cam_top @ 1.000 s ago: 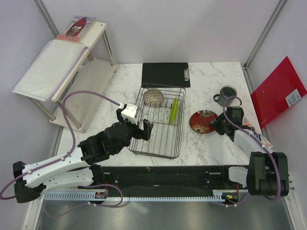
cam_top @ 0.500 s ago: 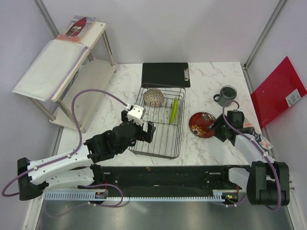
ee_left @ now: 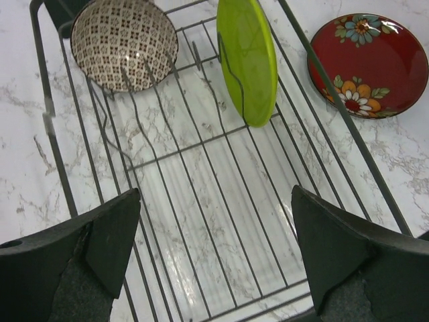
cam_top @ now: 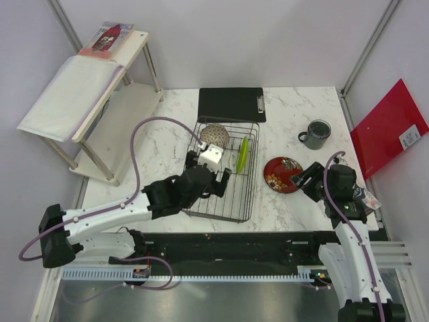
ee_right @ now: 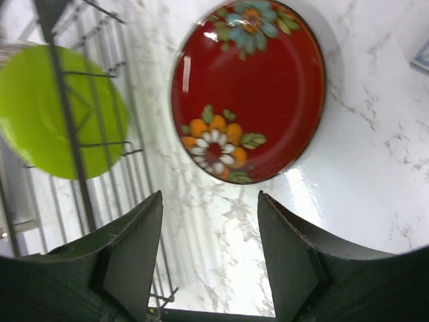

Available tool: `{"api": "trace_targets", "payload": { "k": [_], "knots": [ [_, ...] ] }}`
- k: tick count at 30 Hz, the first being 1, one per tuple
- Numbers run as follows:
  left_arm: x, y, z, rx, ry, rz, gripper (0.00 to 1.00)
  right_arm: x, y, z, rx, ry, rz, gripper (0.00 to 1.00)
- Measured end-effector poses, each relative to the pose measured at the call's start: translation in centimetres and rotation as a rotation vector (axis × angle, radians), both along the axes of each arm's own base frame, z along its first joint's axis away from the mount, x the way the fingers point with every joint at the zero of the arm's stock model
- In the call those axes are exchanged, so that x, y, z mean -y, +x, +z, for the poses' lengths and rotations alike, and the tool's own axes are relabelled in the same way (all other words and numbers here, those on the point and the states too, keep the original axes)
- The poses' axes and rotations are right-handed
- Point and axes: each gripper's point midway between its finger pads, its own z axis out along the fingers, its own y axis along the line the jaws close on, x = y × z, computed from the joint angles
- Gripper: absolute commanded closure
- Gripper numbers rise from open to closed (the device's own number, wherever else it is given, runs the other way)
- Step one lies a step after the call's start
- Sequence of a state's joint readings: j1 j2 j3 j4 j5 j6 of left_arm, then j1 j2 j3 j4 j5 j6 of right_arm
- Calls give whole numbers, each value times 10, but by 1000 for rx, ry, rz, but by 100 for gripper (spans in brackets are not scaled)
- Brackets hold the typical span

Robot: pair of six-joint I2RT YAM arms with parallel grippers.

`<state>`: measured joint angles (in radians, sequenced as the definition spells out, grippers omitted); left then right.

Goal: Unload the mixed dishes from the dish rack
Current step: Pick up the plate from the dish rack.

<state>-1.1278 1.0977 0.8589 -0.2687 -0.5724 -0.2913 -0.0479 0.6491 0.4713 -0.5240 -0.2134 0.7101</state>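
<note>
The dish rack (cam_top: 228,123) stands mid-table. In it the speckled bowl (cam_top: 214,136) leans at the far left and the lime-green plate (cam_top: 242,155) stands upright. The dark red patterned plate (cam_top: 283,174) lies flat on the table right of the rack. The dark mug (cam_top: 316,134) stands further back right. My left gripper (cam_top: 224,183) hovers open and empty over the rack floor (ee_left: 201,168), near side of the bowl (ee_left: 124,43) and green plate (ee_left: 248,60). My right gripper (cam_top: 310,178) is open and empty just near-right of the red plate (ee_right: 248,94). No clear glass shows.
A black clipboard (cam_top: 231,104) lies behind the rack. A red folder (cam_top: 389,127) leans at the right wall. A white shelf unit (cam_top: 100,100) stands at the far left. A small packet (cam_top: 360,194) lies by the right arm.
My left gripper has moved right, from the rack's left edge to over its middle. My right arm has drawn back toward the near right; the red plate stays on the table.
</note>
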Motion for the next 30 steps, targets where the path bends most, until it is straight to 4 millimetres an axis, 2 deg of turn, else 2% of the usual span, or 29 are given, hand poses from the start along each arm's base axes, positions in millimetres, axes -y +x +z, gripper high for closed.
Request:
{"api": "trace_targets", "payload": {
  "k": [2, 5, 9, 14, 17, 21, 24, 30],
  "knots": [
    [12, 8, 0, 22, 38, -18, 1, -2, 0, 18, 59, 7, 11, 36],
    [38, 25, 0, 68, 98, -58, 1, -6, 7, 35, 101, 18, 31, 37],
    [63, 47, 3, 86, 106, -116, 1, -10, 7, 36, 101, 32, 48, 39],
    [70, 87, 23, 84, 13, -120, 1, -13, 6, 40, 121, 44, 66, 39],
    [76, 104, 28, 82, -17, -127, 4, -14, 6, 41, 123, 48, 70, 39],
    [95, 111, 17, 43, -34, -181, 8, -16, 9, 43, 133, 60, 77, 39],
    [108, 109, 1, -3, -36, -221, 10, -17, 12, 45, 140, 66, 79, 39],
    [119, 105, -28, -74, -25, -257, 18, -18, 14, 40, 136, 75, 80, 40]
  ]
}}
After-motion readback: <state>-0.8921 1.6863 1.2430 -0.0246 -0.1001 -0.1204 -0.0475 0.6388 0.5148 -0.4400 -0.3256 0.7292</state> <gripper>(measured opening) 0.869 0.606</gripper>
